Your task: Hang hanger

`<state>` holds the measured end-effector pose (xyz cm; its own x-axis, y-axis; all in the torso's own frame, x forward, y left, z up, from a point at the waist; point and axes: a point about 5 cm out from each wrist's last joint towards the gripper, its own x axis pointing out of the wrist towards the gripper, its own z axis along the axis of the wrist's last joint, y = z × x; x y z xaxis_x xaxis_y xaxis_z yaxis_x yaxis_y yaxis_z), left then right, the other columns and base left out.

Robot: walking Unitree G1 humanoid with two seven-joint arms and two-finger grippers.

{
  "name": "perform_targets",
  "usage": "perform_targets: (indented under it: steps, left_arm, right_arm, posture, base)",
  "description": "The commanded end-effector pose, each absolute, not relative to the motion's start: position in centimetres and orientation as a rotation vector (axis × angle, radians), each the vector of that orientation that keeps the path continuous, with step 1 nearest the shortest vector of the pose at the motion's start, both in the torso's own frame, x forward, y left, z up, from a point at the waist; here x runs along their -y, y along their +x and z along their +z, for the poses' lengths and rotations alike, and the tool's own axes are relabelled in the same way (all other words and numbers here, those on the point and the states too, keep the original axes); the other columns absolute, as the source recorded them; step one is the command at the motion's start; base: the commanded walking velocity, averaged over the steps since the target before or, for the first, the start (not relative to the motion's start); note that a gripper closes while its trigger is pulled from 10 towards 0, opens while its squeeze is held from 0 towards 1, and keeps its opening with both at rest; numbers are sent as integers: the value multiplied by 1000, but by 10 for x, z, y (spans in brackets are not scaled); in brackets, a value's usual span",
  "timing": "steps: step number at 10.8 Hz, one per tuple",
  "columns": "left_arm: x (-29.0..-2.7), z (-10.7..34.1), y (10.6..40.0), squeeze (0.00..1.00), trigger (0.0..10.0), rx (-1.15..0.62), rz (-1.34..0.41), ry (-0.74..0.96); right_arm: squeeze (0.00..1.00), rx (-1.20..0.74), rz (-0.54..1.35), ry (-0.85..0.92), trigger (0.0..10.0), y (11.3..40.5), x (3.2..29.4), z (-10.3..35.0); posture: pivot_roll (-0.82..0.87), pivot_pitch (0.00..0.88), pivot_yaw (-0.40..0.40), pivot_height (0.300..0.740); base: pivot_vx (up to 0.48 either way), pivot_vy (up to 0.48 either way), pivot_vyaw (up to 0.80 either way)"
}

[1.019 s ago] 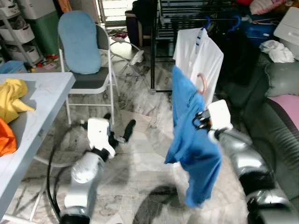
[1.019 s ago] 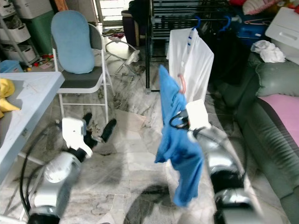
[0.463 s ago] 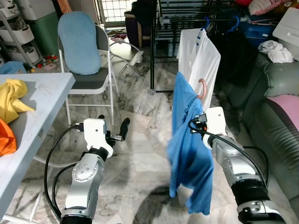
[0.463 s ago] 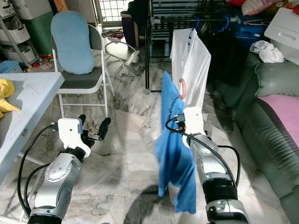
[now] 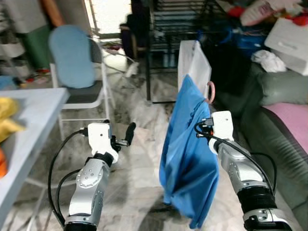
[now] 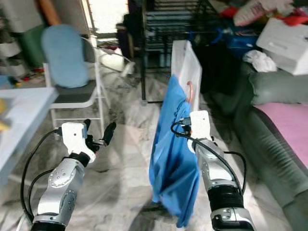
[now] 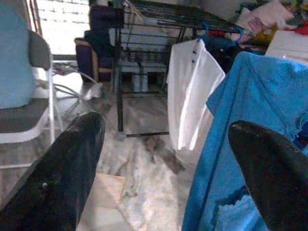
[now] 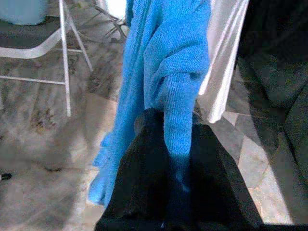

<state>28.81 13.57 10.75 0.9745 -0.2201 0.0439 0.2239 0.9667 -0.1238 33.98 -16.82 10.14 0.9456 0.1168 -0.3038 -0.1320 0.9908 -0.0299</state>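
One hanger [image 5: 210,91] — only its pink hook shows, curling above the collar of one blue knit garment [image 5: 186,159] draped over it. The garment hangs in long folds toward the marble floor [image 5: 137,163], centre of the head view, just at 9 o'clock of the right arm. The right tool [image 8: 169,126] has its two black fingers pressed together on a fold of the blue cloth, seen in the right wrist view. At 12 o'clock behind it hangs one white shirt [image 5: 193,65] on the black drying rack [image 5: 168,29]. The left tool [image 5: 124,136], at 9 o'clock, is spread and holds nothing. One folding chair [image 5: 77,72] with a blue cushion stands at 10 o'clock — beside the table [image 5: 29,125].
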Motion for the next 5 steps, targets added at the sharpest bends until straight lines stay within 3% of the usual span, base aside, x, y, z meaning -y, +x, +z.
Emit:
perform_targets:
  steps: [1, 5]
  left_arm:
    - [-136, 112, 290, 0, 10000, 40, -227, -129]
    - [-135, 112, 291, 0, 10000, 40, -223, -129]
  right_arm:
    - [0, -261, 124, -41, 10000, 346, 167, 115]
    - [0, -252, 148, -57, 10000, 346, 165, 118]
  posture:
    - [-39, 0, 33, 740]
    - [-41, 0, 34, 740]
  base:
    - [458, 0, 0]
    - [458, 0, 0]
